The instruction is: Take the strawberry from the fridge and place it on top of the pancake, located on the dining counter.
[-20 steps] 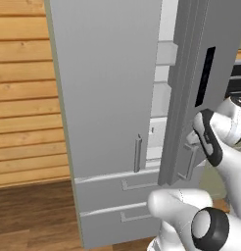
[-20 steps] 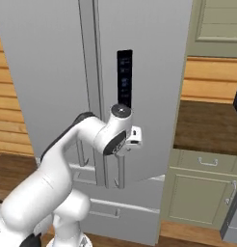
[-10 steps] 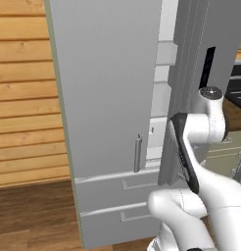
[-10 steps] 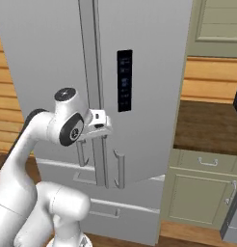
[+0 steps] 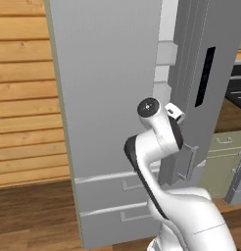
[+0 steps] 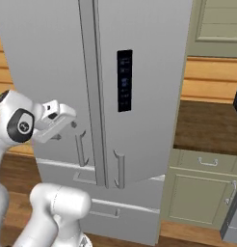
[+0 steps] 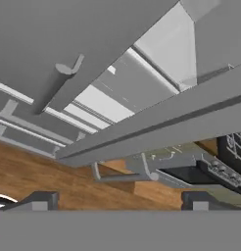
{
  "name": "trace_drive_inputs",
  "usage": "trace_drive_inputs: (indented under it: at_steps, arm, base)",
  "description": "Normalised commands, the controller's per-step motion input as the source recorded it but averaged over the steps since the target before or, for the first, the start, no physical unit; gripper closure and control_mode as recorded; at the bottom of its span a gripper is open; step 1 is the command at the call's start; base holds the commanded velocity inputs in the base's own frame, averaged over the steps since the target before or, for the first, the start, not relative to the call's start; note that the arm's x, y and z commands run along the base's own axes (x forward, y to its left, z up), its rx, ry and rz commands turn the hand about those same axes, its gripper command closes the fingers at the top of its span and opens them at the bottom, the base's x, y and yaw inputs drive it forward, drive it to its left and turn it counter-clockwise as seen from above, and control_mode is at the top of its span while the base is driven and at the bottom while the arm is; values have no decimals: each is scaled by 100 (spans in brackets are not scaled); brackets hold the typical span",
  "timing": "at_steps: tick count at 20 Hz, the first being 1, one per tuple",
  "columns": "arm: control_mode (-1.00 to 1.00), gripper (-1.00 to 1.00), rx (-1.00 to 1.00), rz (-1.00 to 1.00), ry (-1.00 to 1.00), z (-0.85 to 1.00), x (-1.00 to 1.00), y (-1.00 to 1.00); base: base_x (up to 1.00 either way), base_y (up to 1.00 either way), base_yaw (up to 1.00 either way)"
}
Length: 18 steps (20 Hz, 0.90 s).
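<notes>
Hand view looks along the smooth grey fridge (image 7: 117, 44) with its slim bar handle (image 7: 61, 83); gripper (image 7: 117, 200) fingertips stand wide apart, holding nothing, above wood-plank floor (image 7: 59, 179)

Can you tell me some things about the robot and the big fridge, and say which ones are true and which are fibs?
1. One fridge door is swung partly open. True.
2. The pincer is squeezing a strawberry. False: it is open and holds nothing.
3. The open door has a dark panel on it. True.
4. The wall beside the fridge is brick. False: it is wooden planks.
5. The floor is wood. True.
</notes>
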Motion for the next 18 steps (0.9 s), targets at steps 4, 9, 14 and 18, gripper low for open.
trace_drive_inputs:
  at_steps: [4,9,14,18]
  arm:
    - [-100,-100,-23,0,2,5,26,46]
    - [-100,-100,-14,0,23,0,85,4]
    - [-100,-100,-10,0,16,0,97,0]
    - [-100,-100,-2,0,3,0,71,-17]
  base:
    - [0,0,0]
    - [0,0,0]
    - [0,0,0]
    - [0,0,0]
